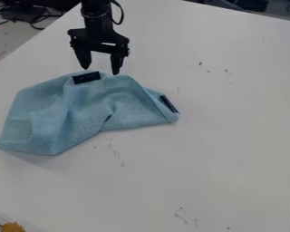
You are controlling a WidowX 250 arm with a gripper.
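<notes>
Where the blue cloth (81,111) ends, the spread gripper (100,70) points down.

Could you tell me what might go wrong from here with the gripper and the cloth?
The open gripper is at the far edge of the blue cloth, so closing there might catch only a thin bit of fabric, or miss it.
The cloth lies loose and rumpled, so a pull could drag or bunch it rather than lift it cleanly.
The fingers point down towards the white table, so going too low could press them against it.
</notes>
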